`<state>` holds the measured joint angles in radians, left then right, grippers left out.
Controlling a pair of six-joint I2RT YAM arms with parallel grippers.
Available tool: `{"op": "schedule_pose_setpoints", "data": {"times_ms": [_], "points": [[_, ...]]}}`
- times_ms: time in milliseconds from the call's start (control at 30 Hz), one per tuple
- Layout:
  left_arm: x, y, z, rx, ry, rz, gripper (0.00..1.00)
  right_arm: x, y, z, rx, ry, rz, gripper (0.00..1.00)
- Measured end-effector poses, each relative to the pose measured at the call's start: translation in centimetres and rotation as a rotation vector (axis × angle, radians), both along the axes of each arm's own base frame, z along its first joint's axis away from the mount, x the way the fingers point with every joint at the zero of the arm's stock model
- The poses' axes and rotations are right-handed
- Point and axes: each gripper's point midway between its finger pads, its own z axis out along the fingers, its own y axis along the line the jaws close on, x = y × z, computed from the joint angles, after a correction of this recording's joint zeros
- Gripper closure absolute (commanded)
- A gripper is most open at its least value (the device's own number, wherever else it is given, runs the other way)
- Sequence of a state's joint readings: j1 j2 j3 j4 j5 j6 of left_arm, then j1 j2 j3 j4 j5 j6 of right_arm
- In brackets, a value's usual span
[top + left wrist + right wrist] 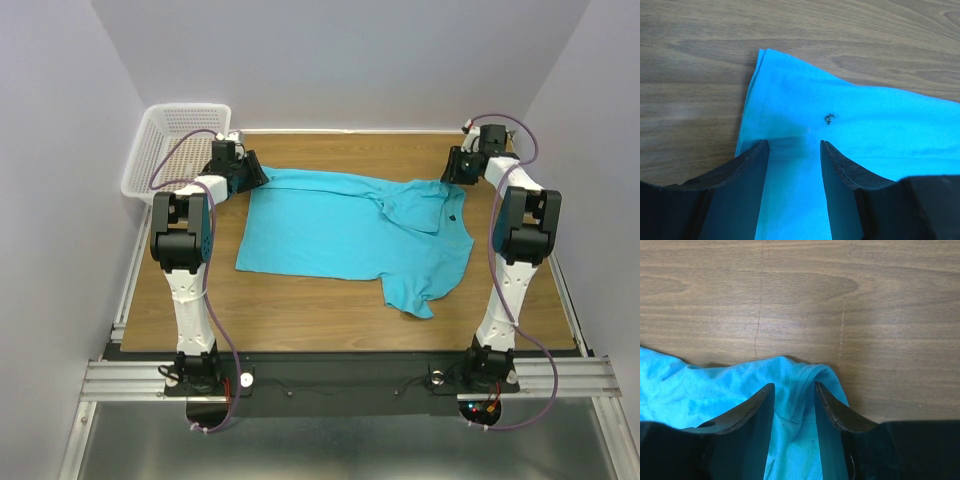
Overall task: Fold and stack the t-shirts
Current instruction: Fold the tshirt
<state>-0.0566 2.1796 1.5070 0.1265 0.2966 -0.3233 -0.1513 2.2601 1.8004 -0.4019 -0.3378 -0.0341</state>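
A turquoise t-shirt (340, 235) lies spread on the wooden table (300, 300), with a sleeve folded over near its right end and one flap hanging toward the front. My left gripper (255, 176) sits low at the shirt's far left corner. In the left wrist view the left gripper (794, 144) is open, flat cloth (875, 130) with a small dark mark (829, 118) lying under the gap. My right gripper (452, 170) is at the far right corner. In its wrist view the right gripper (794, 386) is open astride a bunched hem (805, 375).
A white mesh basket (175, 145) stands at the far left corner of the table, just behind the left arm. Grey walls close in the back and both sides. Bare wood (800, 300) shows beyond the right gripper.
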Motion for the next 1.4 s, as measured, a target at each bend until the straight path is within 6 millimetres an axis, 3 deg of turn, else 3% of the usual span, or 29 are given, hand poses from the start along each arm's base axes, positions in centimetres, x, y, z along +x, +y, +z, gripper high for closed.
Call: {"op": "schedule_pose_setpoints", "data": {"times_ms": [233, 400, 467, 733, 933, 1033, 1100, 1267, 1400], "points": [[0.0, 0.0, 0.0, 0.0, 0.0, 0.0, 0.43, 0.2, 0.0, -0.6, 0.004, 0.008, -0.005, 0.66], [0.0, 0.0, -0.1, -0.001, 0.001, 0.0, 0.43, 0.4, -0.1, -1.5, 0.011, 0.023, -0.018, 0.99], [0.1, -0.1, 0.0, -0.002, 0.0, -0.002, 0.43, 0.6, -0.2, -1.3, 0.008, 0.021, -0.027, 1.0], [0.3, -0.2, 0.0, -0.016, 0.005, 0.007, 0.43, 2.1, -1.8, 0.4, -0.03, -0.023, -0.117, 0.99], [0.5, -0.2, 0.1, -0.036, 0.013, 0.03, 0.43, 2.4, -2.9, 0.4, -0.05, -0.027, -0.174, 0.99], [0.6, -0.2, 0.0, -0.042, 0.014, 0.034, 0.43, 2.6, -3.2, 0.5, -0.056, -0.035, -0.19, 0.88], [0.7, -0.3, 0.1, -0.047, 0.012, 0.033, 0.43, 2.7, -3.3, 0.6, -0.058, -0.039, -0.193, 0.73], [0.7, -0.5, 0.2, -0.053, 0.009, 0.027, 0.42, 3.0, -3.5, 0.9, -0.068, -0.059, -0.191, 0.59], [0.7, -0.5, 0.2, -0.06, 0.007, 0.019, 0.42, 3.1, -4.2, 1.5, -0.105, -0.079, -0.181, 0.59]]}}
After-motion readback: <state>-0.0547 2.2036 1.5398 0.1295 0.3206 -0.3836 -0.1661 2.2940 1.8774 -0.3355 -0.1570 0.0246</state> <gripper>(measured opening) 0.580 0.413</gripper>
